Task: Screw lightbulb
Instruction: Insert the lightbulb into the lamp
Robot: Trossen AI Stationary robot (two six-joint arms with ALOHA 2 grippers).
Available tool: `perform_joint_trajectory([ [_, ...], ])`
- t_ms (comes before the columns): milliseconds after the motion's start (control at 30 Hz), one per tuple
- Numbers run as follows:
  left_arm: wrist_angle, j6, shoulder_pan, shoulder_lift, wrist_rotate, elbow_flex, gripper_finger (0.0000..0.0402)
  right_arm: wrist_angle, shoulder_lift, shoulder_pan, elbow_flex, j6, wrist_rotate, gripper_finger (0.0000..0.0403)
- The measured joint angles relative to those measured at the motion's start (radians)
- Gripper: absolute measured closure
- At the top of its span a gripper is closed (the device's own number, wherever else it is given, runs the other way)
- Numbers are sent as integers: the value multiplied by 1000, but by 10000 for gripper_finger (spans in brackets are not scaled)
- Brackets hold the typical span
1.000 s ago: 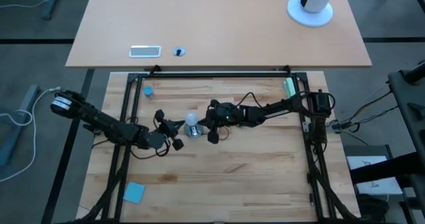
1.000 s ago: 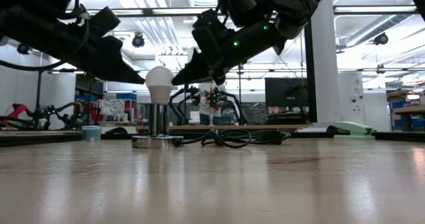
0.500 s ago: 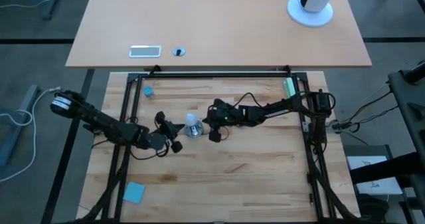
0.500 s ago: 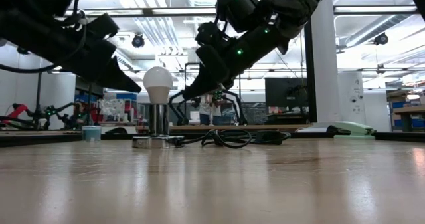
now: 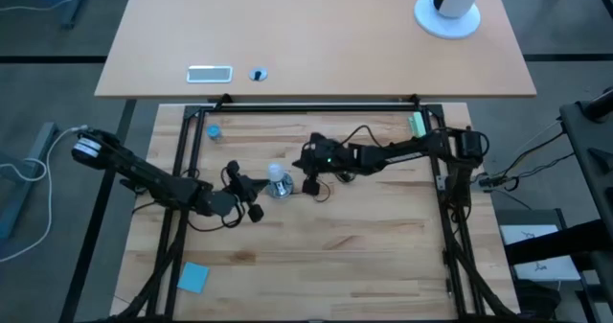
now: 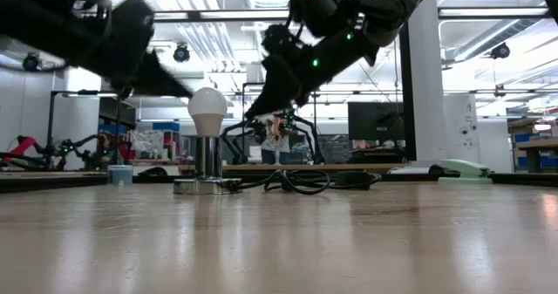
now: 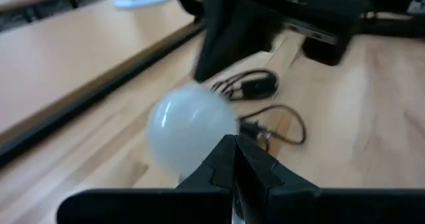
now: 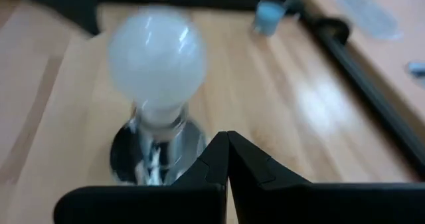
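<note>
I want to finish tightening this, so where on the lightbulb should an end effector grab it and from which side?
Grip the lightbulb across its round frosted globe, its widest part. It stands upright in the socket disc, screw base hidden below. Coming in level from a side seems best; the left end effector and right end effector flank it, both shut.

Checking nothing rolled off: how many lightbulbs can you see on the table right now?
1. The lightbulb stands upright in the silver socket disc near the table's middle, between the left tool and the right tool, neither touching it. Another could be hidden under the arms.
</note>
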Motion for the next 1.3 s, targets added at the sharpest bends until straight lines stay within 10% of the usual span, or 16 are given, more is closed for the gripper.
perform_joint_trajectory([
  [633, -19, 109, -12, 0, -1, 67, 401, -44, -89, -18, -24, 0, -29, 403],
  [967, -29, 96, -12, 2, 18, 64, 401, -1202, -55, -62, 395, 13, -28, 400],
  [1167, -33, 90, -11, 18, 0, 62, 401, -1403, -47, -93, 529, 70, -108, 380],
  [1300, -41, 75, -14, 18, 0, 60, 401, -1329, -31, -118, 516, 108, -356, 383],
])
